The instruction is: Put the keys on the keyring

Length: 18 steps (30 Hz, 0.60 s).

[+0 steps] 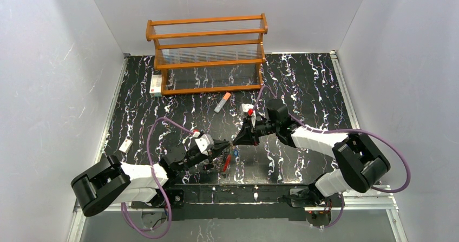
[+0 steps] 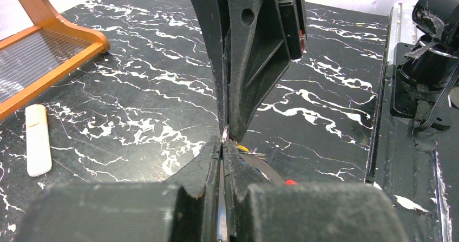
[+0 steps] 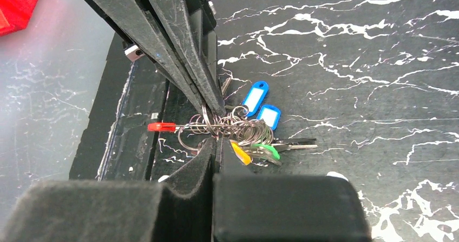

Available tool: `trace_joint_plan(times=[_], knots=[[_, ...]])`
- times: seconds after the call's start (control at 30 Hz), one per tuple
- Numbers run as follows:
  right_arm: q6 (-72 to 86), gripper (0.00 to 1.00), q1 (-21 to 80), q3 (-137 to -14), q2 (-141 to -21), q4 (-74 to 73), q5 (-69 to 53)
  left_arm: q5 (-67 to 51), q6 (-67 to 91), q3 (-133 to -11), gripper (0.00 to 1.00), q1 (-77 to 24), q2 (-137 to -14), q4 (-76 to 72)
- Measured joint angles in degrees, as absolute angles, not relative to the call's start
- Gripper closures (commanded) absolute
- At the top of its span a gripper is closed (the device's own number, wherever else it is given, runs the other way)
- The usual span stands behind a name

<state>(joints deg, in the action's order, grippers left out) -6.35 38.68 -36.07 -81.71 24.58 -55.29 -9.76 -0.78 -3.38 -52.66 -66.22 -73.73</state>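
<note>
Left gripper (image 2: 223,147): pads clamped flat on a thin metal loop, read as the keyring (image 3: 161,126); a key's red plastic head juts sideways out of the bundle. Right gripper (image 3: 215,144): nose to nose with the left, jaws pressed together in the cluster of small split rings. It looks like a pinch on the keys (image 3: 265,150); exact ring not discernible. Bundle sits between both tips, low over the marbled table (image 3: 352,63) near the arm bases; resting or hanging, cannot tell. Handling: light, thin springy wire, smooth metal, likely to slip or twist; keys swing loosely. Best hold: wire of the keyring, keys by ring or plastic head
</note>
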Motion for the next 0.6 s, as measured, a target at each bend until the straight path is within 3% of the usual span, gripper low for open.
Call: trace_joint_plan(times=[0.6], knots=[[-5.2,0.99,38.7,-35.7,-83.9,27.4,-56.6,-9.8,-0.8,-3.4,1.00,-52.7,-66.8,-74.5]])
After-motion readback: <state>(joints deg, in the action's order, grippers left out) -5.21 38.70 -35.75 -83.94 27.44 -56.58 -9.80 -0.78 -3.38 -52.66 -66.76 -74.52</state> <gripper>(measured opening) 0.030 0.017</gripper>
